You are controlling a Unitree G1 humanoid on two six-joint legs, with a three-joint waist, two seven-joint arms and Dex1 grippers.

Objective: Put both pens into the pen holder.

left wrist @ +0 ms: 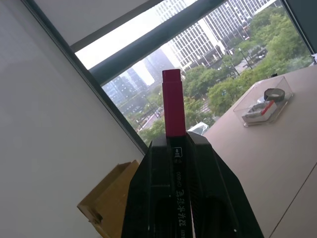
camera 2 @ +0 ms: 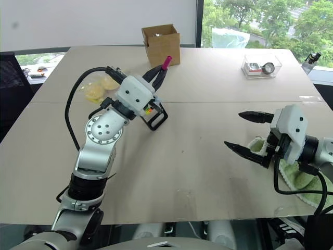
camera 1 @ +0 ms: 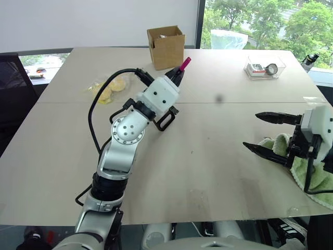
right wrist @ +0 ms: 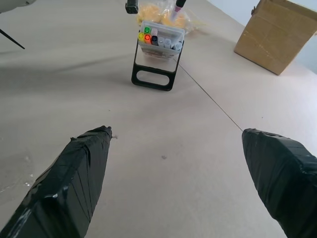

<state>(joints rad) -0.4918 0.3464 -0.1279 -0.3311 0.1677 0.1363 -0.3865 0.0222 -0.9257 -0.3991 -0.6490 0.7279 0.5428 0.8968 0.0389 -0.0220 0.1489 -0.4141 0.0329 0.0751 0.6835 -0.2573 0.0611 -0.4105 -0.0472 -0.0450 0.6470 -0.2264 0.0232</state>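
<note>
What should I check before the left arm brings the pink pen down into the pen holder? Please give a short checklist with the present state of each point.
1. Grip on the pen: ok. The left gripper is shut on the pink-ended pen, whose pink end sticks out past the fingertips.
2. Pen holder position: ok. The pen holder stands on the table, below the left gripper.
3. Room in the holder: cannot tell. Several markers already stand inside.
4. Right gripper out of the way: ok. The right gripper is open, apart from the holder, above the green cloth.
5. Second pen, with blue ends: cannot tell where it is.
6. Cardboard box: ok, behind the holder, apart from it.
</note>
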